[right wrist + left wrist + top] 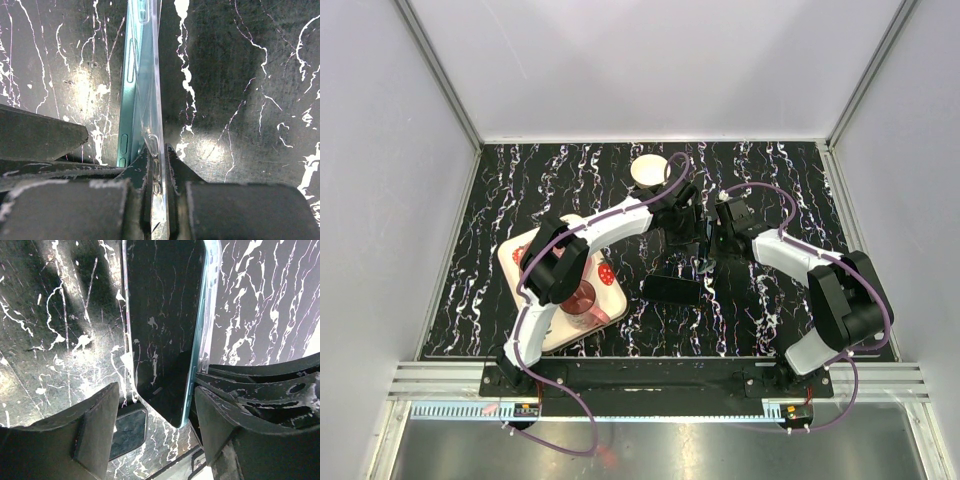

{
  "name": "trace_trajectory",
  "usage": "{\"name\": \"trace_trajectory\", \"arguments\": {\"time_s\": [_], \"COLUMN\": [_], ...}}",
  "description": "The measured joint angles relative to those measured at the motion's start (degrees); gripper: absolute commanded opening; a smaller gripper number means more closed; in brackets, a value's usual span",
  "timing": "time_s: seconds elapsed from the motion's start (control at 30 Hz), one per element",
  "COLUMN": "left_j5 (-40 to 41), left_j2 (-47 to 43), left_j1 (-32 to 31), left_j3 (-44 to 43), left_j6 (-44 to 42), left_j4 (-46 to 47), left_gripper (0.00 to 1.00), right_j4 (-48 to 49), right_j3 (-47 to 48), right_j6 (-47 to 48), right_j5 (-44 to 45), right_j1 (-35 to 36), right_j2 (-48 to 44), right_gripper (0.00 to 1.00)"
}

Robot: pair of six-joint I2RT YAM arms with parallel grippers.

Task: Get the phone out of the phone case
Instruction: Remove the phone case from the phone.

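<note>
Pinching the phone case (154, 75), the right hand (159, 150) faces the gaping left hand (155, 390).

Teal-edged phone (165, 330) with glossy black screen, transparent phone case (154, 65), black table (50, 355) with white marble veining

This is a robotics lab test cell: plain pale panels (380, 200) in aluminium framing (440, 75) enclose a black marble-patterned tabletop (570, 175). The left arm (615, 222) and right arm (780, 250), trailing purple cables (760, 186), are bolted to a black base plate (650, 375) beside a slotted metal rail (650, 410).
</note>
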State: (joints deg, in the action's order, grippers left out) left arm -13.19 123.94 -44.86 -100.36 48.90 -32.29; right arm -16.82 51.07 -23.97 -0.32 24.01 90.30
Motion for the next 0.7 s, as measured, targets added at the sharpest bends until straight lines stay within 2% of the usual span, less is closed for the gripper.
{"name": "trace_trajectory", "arguments": {"time_s": [0.2, 0.43, 0.7], "left_j5": [-0.4, 0.5, 8.0], "left_j2": [-0.7, -1.6, -2.7], "left_j1": [0.3, 0.1, -2.5], "left_j3": [2.8, 4.5, 4.7], "left_j6": [3.6, 4.1, -0.4], "left_j4": [3.1, 5.1, 5.4], "left_gripper": [0.63, 0.63, 0.63], "right_j4": [-0.1, 0.0, -0.1], "right_j3": [0.1, 0.1, 0.1], "right_j6": [0.1, 0.2, 0.2], "right_j5": [0.7, 0.8, 1.1], "right_j1": [0.0, 0.1, 0.1], "right_j2": [0.0, 0.0, -0.1], "right_gripper": [0.00, 0.00, 0.00]}}
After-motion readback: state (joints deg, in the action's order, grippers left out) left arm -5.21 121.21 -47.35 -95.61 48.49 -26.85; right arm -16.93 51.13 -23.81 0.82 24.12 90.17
